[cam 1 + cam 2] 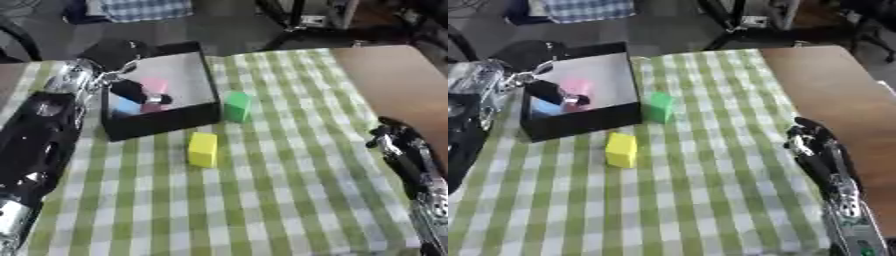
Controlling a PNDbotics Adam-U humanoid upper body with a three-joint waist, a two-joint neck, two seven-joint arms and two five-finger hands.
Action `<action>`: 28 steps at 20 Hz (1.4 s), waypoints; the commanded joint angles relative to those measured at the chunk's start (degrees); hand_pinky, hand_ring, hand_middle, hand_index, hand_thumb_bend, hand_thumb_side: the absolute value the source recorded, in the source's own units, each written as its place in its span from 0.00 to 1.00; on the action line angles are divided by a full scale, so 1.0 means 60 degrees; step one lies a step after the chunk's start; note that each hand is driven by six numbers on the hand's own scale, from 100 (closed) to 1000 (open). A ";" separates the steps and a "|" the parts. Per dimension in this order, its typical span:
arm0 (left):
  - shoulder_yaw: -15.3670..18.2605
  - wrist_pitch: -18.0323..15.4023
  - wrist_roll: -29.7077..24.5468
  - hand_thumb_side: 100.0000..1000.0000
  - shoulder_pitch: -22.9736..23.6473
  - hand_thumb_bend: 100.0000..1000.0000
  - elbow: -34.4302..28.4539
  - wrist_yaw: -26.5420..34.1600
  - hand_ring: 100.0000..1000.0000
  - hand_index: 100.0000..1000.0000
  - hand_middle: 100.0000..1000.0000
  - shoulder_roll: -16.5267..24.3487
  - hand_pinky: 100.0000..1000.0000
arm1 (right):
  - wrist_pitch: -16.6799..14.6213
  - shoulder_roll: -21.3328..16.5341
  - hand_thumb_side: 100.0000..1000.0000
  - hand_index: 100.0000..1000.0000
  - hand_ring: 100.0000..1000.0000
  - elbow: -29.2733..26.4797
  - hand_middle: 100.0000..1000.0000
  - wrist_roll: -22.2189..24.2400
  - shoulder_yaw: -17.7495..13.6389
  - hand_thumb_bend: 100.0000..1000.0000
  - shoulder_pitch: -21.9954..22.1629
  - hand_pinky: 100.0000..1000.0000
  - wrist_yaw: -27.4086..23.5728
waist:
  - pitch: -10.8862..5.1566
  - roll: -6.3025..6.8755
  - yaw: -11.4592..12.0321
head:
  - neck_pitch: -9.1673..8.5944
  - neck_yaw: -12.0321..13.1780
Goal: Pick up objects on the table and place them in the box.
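A black box (162, 121) with a pale inside stands at the back left of the checked cloth. In it lie a pink thing (155, 84) and a blue thing (126, 106). My left hand (136, 92) reaches in over the box's left rim, its dark fingers stretched out beside the pink thing and holding nothing that I can see. A green block (236, 106) stands just right of the box. A yellow block (202, 149) stands in front of it. My right hand (814, 145) hovers open at the right edge, fingers forward.
The green and white checked cloth (289, 190) covers most of the table, and bare brown tabletop (398, 82) shows at the right. My left arm (39, 145) lies along the cloth's left side. Dark floor and stand legs lie beyond the far edge.
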 commanded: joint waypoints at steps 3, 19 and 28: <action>0.0116 0.0099 0.0180 0.77 -0.0194 0.39 -0.0491 0.0591 0.66 0.92 0.69 0.0469 0.75 | -0.0024 -0.0185 0.41 0.79 0.51 -0.0076 0.55 -0.0024 -0.0081 0.00 -0.0066 0.78 -0.0014 | -0.0249 -0.0120 0.0146 | -0.0019 -0.0134; 0.1668 -0.1602 0.2280 0.87 0.3352 0.18 -0.4022 0.2964 0.56 0.89 0.56 0.0913 0.67 | -0.0354 -0.3322 0.28 0.87 0.57 0.0653 0.64 0.1203 0.1282 0.00 -0.2855 0.81 0.1596 | -0.0077 -0.0153 0.0974 | -0.0019 -0.0684; 0.1589 -0.0980 0.1501 0.93 0.5425 0.17 -0.5344 0.4239 0.55 0.89 0.55 -0.0178 0.67 | -0.0358 -0.4166 0.42 0.94 0.76 0.2679 0.80 0.2476 0.2401 0.00 -0.4928 0.87 0.2421 | -0.0086 -0.0013 0.1470 | -0.0019 -0.0982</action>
